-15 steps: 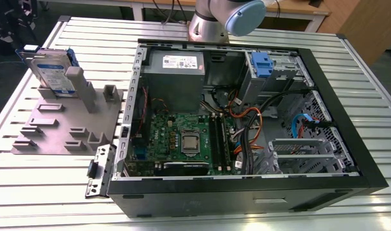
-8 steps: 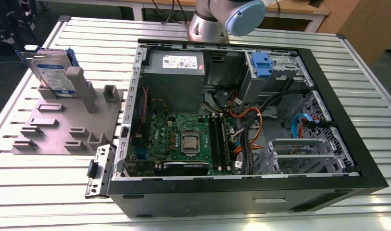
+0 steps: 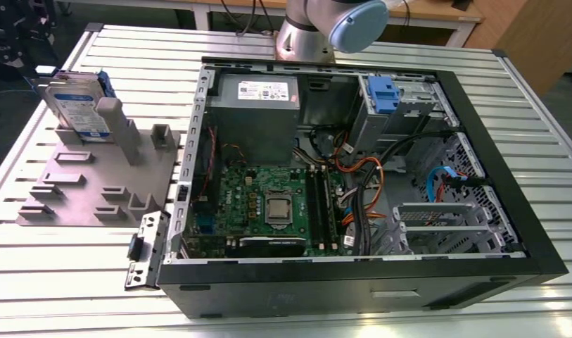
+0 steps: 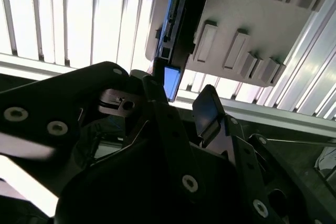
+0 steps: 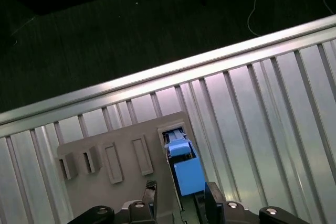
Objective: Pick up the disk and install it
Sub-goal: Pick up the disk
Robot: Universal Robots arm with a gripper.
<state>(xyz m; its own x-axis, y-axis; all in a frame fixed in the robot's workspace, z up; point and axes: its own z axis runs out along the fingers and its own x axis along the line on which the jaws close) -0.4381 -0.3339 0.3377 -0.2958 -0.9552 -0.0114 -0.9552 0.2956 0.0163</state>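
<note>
arm cut off at the exterior view's top edge. disk stands upright in a slot of the grey holder, lower edge hidden, beside the open computer case. in the first wrist view the gripper hangs over the disk's blue end, jaws spread, contact unclear.
</note>
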